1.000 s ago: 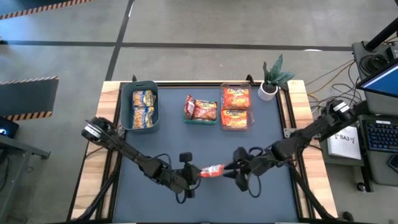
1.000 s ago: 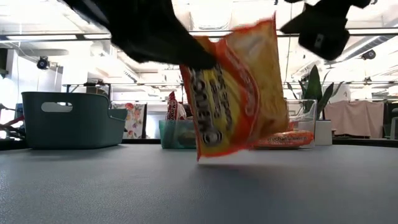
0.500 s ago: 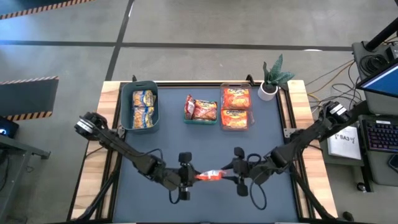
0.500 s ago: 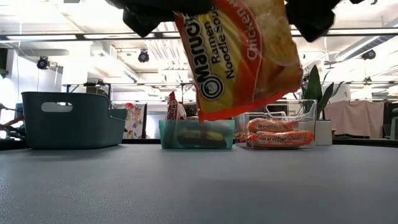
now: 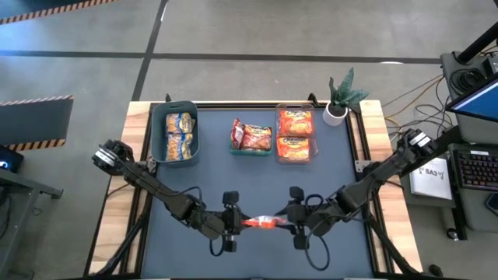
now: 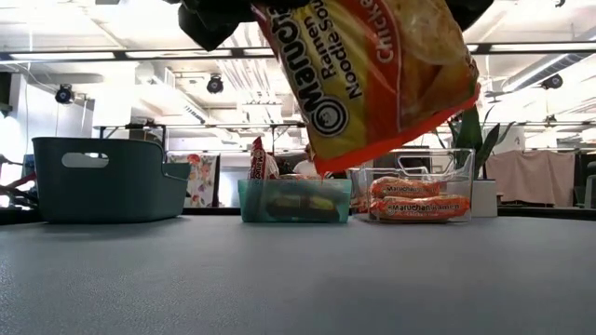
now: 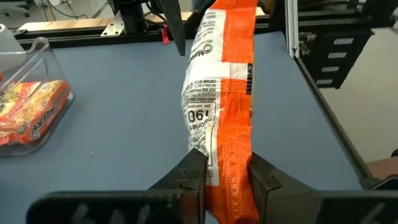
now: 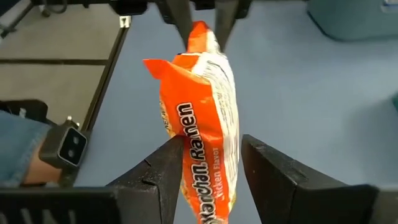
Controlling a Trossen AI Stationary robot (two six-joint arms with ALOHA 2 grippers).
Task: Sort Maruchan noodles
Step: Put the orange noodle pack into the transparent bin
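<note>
Dark blue-grey tabletop (image 5: 257,175), ceiling-lit workshop behind — left gripper (image 7: 222,177) clamped on orange noodle packet (image 5: 264,222), right gripper (image 8: 211,163) apart around it

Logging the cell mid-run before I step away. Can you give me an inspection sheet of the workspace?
Surface: dark mat, bare in front.
Job's things: orange noodle packet in the air between both arms; others in the teal bin, small bin, clear bin.
Clutter: potted plant.
Grippers: left claw pinches the packet's end; right claw straddles the other end, gap on one side.
Cables: loose by the right edge.
Surroundings: a sleeve beside the table.
</note>
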